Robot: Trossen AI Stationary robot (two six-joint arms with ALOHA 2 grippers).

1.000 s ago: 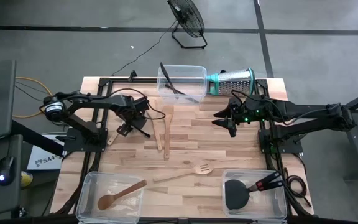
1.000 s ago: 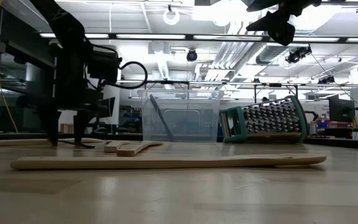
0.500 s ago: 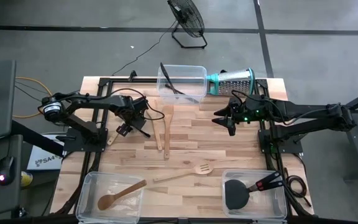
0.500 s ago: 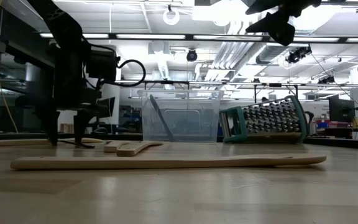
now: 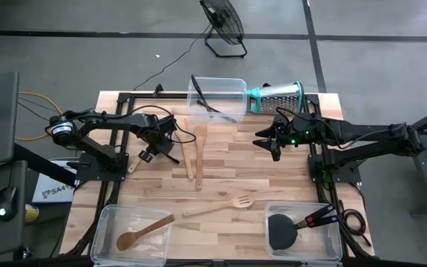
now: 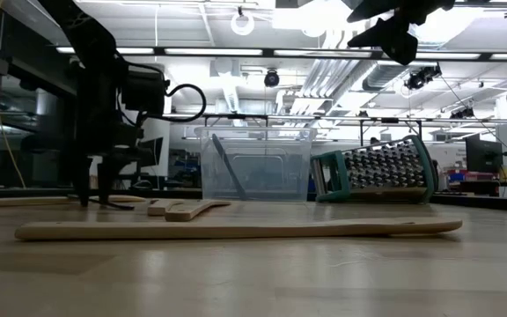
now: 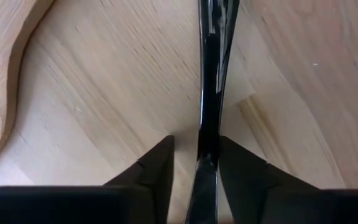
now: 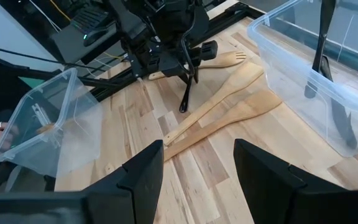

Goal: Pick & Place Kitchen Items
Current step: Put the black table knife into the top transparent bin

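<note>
1. The left pincer [image 5: 153,153] stood low over the pale wooden tabletop [image 5: 273,185], at its left side, pointing down. In the left wrist view its two dark fingers [image 7: 157,168] lay on both sides of a thin black shiny tool [image 7: 209,112], with one finger touching the tool and the other with a small gap beside it. So the jaws were partly closed around the tool, but whether they already pressed it, I cannot tell.

2. The thin black tool [image 5: 165,154] lay flat on the tabletop. Its long axis ran straight away from the pincer, between the fingers, so the fingers crossed it at a right angle. This relation was good for a grip: I judge that the jaws only needed to close more, without a turn of the wrist.

3. Just beside the tool lay two pale wooden spatulas [image 5: 197,152], near but apart from it, and a closing of the jaws should not touch them.

4. The right pincer [image 5: 267,143] hung high over the right side of the tabletop, well apart from the tool, with its jaws open and empty. The left arm was clearly the nearer one.
</note>
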